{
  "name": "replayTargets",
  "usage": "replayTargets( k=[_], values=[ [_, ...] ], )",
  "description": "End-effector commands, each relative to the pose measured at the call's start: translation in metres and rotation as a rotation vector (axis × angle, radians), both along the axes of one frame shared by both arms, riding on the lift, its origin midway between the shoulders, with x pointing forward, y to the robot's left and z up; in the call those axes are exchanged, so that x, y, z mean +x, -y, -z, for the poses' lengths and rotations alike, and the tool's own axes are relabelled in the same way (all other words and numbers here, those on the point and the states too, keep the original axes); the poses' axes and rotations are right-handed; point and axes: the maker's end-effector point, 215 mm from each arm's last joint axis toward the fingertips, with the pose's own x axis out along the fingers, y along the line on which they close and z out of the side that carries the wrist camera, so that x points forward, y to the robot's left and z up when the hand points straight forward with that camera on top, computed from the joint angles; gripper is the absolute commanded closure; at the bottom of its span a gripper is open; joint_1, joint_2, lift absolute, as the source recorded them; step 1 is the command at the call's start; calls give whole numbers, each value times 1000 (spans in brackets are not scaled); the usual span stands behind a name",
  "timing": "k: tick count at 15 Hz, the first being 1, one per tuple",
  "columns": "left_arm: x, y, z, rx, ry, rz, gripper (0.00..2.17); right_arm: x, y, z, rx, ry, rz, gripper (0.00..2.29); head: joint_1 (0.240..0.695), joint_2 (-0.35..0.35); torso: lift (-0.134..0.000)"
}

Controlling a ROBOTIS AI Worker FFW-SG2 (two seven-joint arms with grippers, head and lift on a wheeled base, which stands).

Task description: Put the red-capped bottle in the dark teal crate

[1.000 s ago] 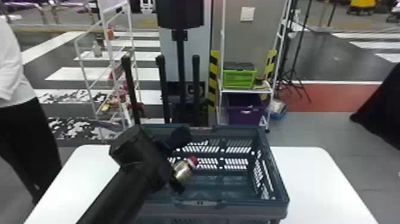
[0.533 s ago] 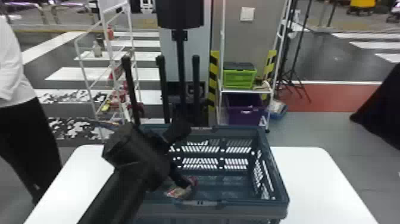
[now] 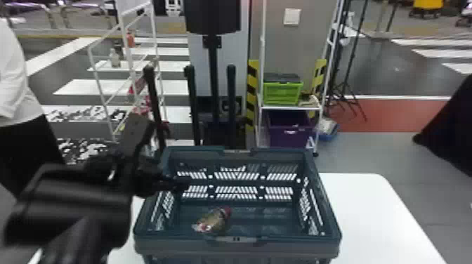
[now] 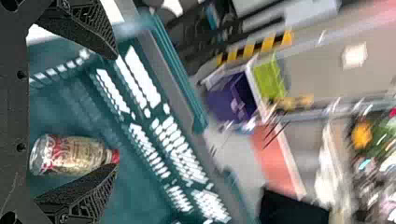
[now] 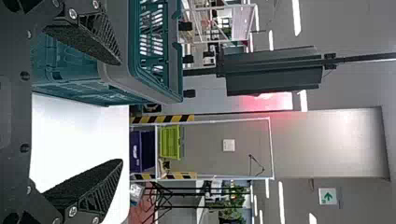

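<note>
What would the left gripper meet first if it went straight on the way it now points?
The left gripper would probably meet the far wall of the dark teal crate, though depth is unclear and it might pass above.

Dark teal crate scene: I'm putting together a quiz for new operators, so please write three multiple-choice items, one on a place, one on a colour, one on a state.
1. Where is the red-capped bottle?
A) on the white table
B) inside the dark teal crate
C) in the left claw

2. What colour is the bin below the green box?
A) yellow
B) white
C) purple

3. How is the left claw?
A) open
B) shut on the bottle
C) shut and empty

B: the head view shows it lying within the crate's walls.
C: the head view shows that purple.
A: the left wrist view shows its tips well apart.
</note>
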Motion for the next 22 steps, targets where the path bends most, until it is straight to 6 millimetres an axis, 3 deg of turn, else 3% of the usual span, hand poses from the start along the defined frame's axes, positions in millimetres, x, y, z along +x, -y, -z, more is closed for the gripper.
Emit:
replayTargets(
  k=[1,3,6,8,10,11,14,16,18,22],
  values=[
    [-44,-32,-7,-49,58,-123,83,1,0,-3,-2,6,-4,147,499,0,0],
    [-81,-58,-7,-102,85,-204,87,2,0,-5,1,11,-5,147,499,0,0],
    [-136,-92,23,-137,51,-310,90,3,-1,-6,-3,14,-15,147,499,0,0],
    [-154,-98,31,-162,84,-325,90,6,-2,-7,2,19,-16,147,499,0,0],
    [-164,-102,16,-148,274,-316,90,6,-7,-9,6,24,-21,147,499,0,0],
    [-176,-98,34,-160,260,-339,90,7,-9,-10,8,26,-27,147,499,0,0],
    [-209,-86,11,-146,534,-358,90,7,-12,-12,4,26,-32,147,499,0,0],
    [-237,-74,12,-166,604,-361,90,8,-13,-7,1,11,-37,147,499,0,0],
    [-250,-69,21,-162,608,-366,90,9,-16,-3,3,1,-45,147,499,0,0],
    [-255,-66,30,-157,592,-364,90,9,-22,0,5,-4,-59,147,499,0,0]
  ],
)
